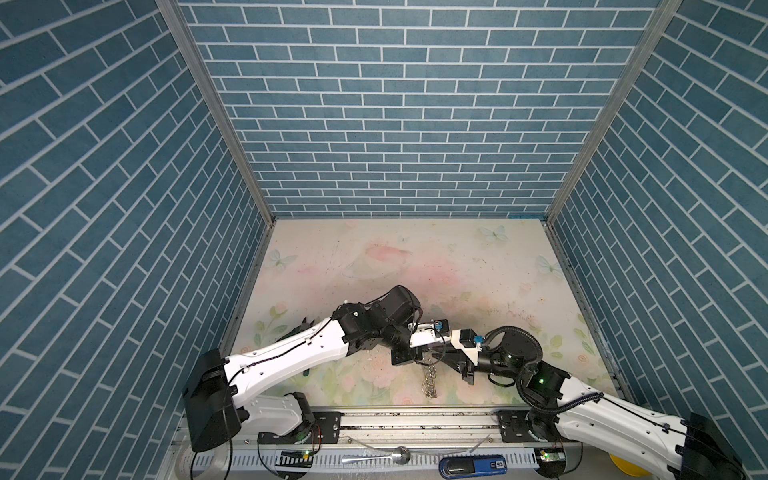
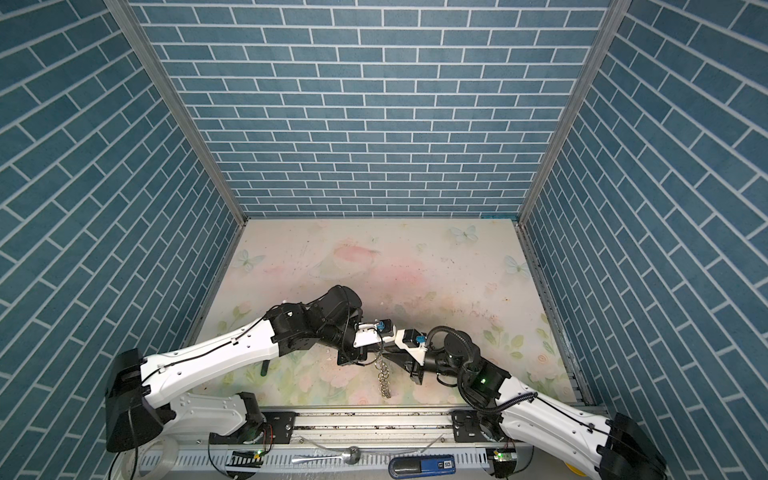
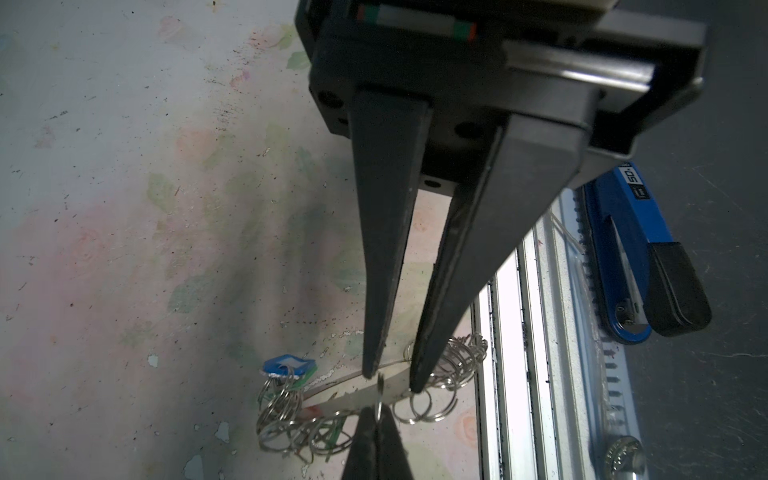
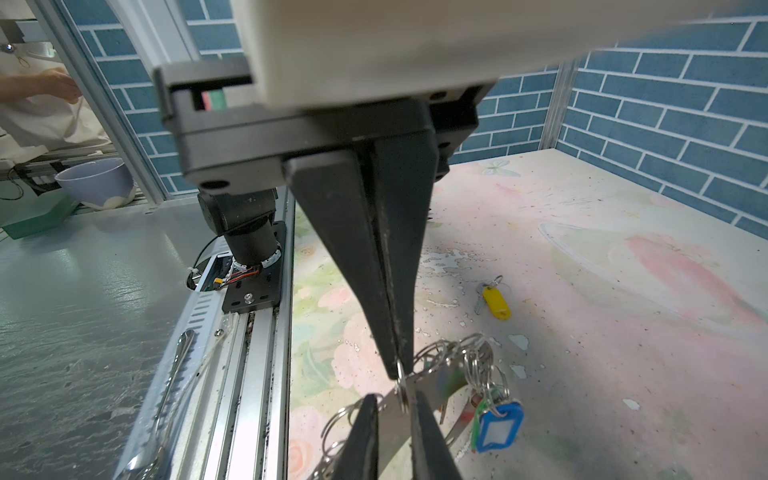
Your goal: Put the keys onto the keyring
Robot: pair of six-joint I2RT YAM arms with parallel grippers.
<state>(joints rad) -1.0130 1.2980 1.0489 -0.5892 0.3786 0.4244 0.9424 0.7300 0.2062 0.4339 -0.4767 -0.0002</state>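
The left gripper (image 3: 395,380) was sitting over the front part of the flowery pastel-print tabletop (image 1: 415,257). Its fingers were squeezed shut on a small silver ring at the edge of the keyring (image 1: 430,380), the big flat hoop edged with a chain of little silver metal rings. The hoop was up off the table and edge-on in both top views, so mostly you just saw a strand of rings dangling toward the front rail. I couldn't tell if the bottom end touched the table.

A silver key with a blue plastic tag (image 4: 496,426) hung off the rings on the hoop, with a green tag (image 4: 477,424) tucked right behind it.

Tip to tip with the left one, the right gripper (image 4: 398,368) had its fingers nearly together, around that same small silver ring (image 4: 401,390) but not pinching it.

Another silver key with a yellow plastic tag (image 4: 494,301) lay flat on the table, well apart from the hoop.

On the front ledge there was a silver metal spoon (image 1: 374,458), and to its right a blue-and-black stapler (image 1: 473,464).
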